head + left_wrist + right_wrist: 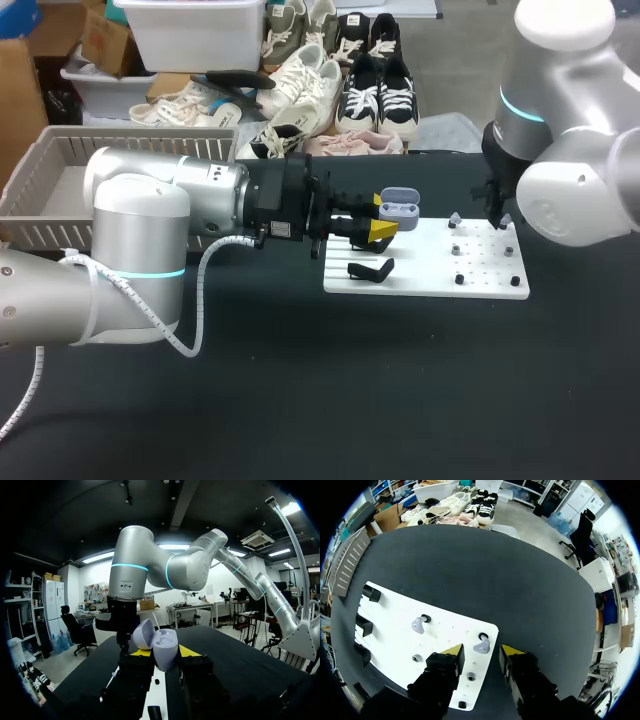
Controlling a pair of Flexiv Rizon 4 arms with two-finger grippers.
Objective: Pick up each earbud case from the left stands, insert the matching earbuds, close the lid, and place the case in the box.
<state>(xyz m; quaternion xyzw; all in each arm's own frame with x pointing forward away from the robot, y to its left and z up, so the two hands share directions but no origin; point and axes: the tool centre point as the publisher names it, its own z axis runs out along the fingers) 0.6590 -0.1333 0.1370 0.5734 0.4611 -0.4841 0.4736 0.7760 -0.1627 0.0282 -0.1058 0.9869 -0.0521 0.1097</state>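
- The left gripper [385, 217] is clamped on the open earbud case [165, 650]. It holds the case up by the white board [430, 275] with the lid [143, 634] thrown back, probably so the sockets face the other arm.
- The right gripper [482, 655] hangs spread over one earbud [481, 647] on its peg, seemingly lined up to pinch it. A second earbud [418, 625] sits nearby.
- The box [55, 180] stands well to the left.
- No label or writing is legible on the case or the board.

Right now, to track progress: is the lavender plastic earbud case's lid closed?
No, the lavender plastic earbud case between the left fingers has its lid open.
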